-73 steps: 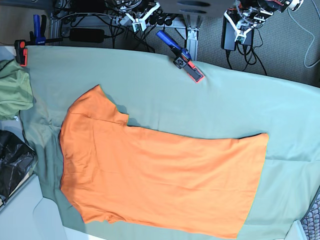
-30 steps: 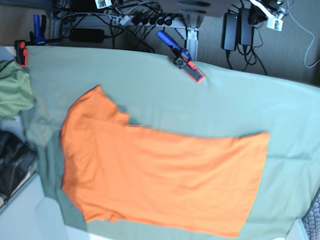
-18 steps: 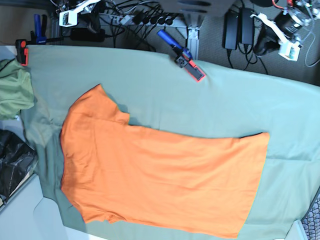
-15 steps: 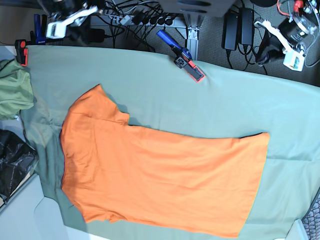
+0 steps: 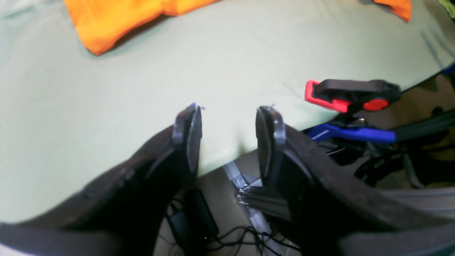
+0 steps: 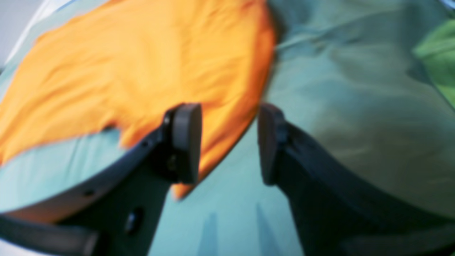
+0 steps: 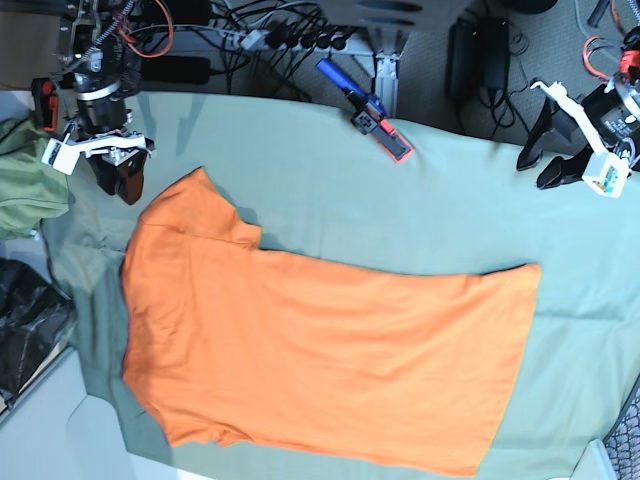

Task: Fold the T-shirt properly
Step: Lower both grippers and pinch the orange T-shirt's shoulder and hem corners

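The orange T-shirt lies flat on the grey-green table cloth, with its sleeves to the left and its hem to the right. My right gripper is open and empty, hovering just beyond the far sleeve. In the right wrist view this gripper frames the edge of the shirt. My left gripper is open and empty above the cloth's far right edge, beyond the hem corner. In the left wrist view this gripper is well short of the hem corner.
A red, black and blue clamp grips the cloth's far edge; it also shows in the left wrist view. An olive-green garment lies at the far left and appears in the right wrist view. A black bag sits below it.
Both arms have swung in from behind the table. The right gripper has come to the far sleeve, the left gripper to the far right edge. The shirt has not moved.
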You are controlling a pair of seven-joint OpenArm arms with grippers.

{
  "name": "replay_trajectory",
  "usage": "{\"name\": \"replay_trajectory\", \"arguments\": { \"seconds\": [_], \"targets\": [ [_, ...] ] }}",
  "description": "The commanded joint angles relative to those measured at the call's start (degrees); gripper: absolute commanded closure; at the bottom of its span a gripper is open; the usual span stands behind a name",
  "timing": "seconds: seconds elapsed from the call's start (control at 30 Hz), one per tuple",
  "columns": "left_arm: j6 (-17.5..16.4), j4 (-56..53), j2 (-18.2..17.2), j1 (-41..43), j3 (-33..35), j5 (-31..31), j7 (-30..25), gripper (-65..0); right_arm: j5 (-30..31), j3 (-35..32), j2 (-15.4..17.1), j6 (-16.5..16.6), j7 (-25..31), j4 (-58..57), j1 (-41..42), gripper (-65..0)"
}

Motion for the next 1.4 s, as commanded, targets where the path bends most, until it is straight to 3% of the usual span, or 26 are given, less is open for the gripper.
{"name": "replay_trajectory", "arguments": {
  "seconds": [0.0,0.37,0.47,0.57,0.77,0.83,0.97,1.1,1.37],
  "targets": [
    [-0.6,0.6,-0.7,-0.3,-0.3,-0.6,-1.1,-28.5,0.2,0.4,-0.3,-3.4,1.0,-0.7,1.1,-26.5],
    [-0.6,0.6,-1.8,-1.6,-0.3,-0.5,-1.1,-28.6,0.8,-3.2,-10.8,-3.4,0.5,-8.1,7.8,-26.5],
    [-0.6,0.6,-2.5,-1.6,-0.3,-0.7,-0.4,-30.2,0.8,-4.5,-12.5,-3.2,0.5,-8.1,8.5,-26.5],
    [-0.6,0.6,-3.1,-2.3,-0.3,-1.6,1.0,-38.0,0.5,-5.6,-13.7,-3.2,0.5,-8.1,9.0,-26.5],
    [-0.5,-0.9,-3.2,-5.5,-0.3,-1.7,0.9,-38.7,0.5,-5.6,-15.5,-3.3,0.5,-8.1,10.0,-26.2],
    [-0.5,-3.3,-3.2,-8.0,-0.3,-2.5,1.0,-38.7,0.5,-5.6,-15.6,-3.2,0.5,-8.1,10.7,-21.1],
    [-0.4,-9.3,-3.2,-13.2,-0.3,-4.0,1.1,-38.7,-0.7,-5.6,-15.6,-3.2,0.7,-8.0,11.5,0.0],
    [-0.4,-14.6,-3.2,-18.9,-0.3,-5.7,1.1,-38.7,-4.6,-5.6,-15.6,-3.1,0.7,-8.0,12.2,0.0],
    [-0.4,-27.4,-2.6,-31.6,2.7,-6.1,1.0,-39.4,-5.1,-5.6,-15.6,-3.1,0.7,-8.0,12.2,0.0]
  ]
}}
